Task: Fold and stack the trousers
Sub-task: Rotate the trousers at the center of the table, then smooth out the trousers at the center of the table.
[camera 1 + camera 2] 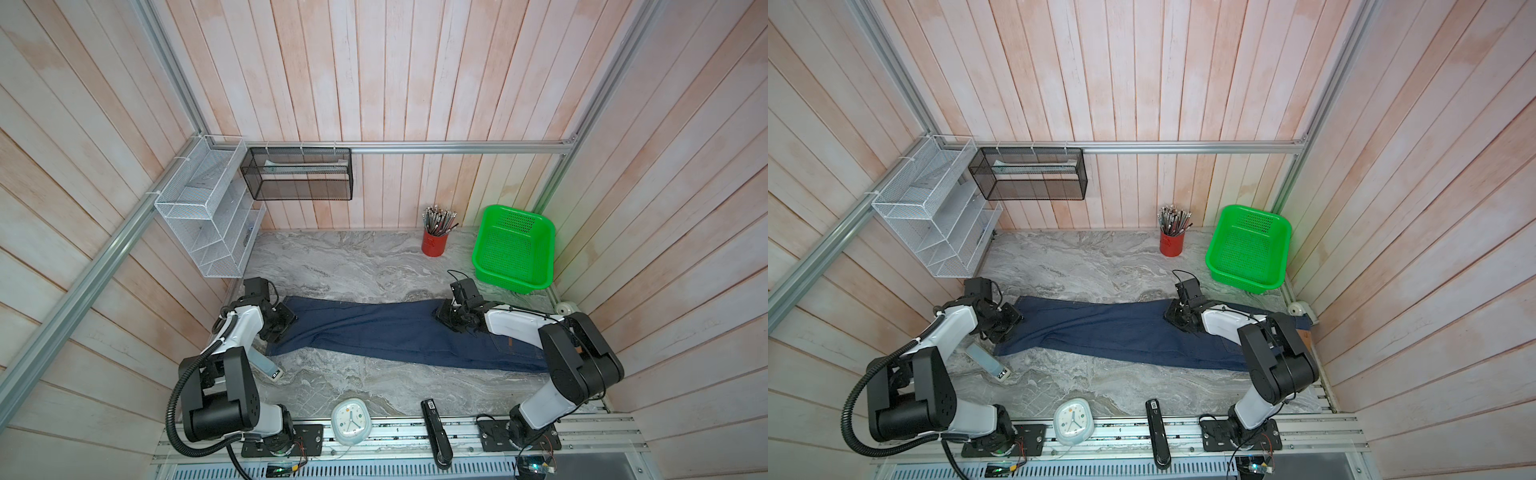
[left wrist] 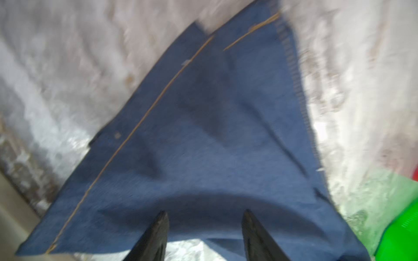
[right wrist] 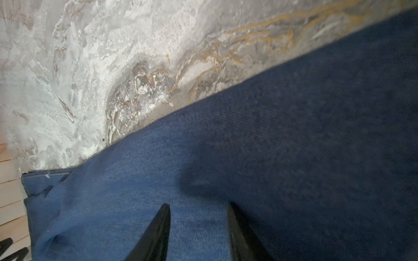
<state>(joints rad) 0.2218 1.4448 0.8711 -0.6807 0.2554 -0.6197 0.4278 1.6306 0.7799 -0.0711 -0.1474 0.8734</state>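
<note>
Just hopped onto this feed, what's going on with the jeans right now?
The trousers lie stretched lengthwise across the marble table, apparently one leg on the other, not yet folded crosswise. The left pincer is at the hem end, the right pincer over the thigh area. Both have their jaws apart low over the denim, and no fabric is lifted.

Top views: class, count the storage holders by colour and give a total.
White wire-mesh wall rack: 1
Black wire-mesh wall basket: 1
Green perforated plastic basket: 1
Red round pencil cup: 1
Total: 4
</note>
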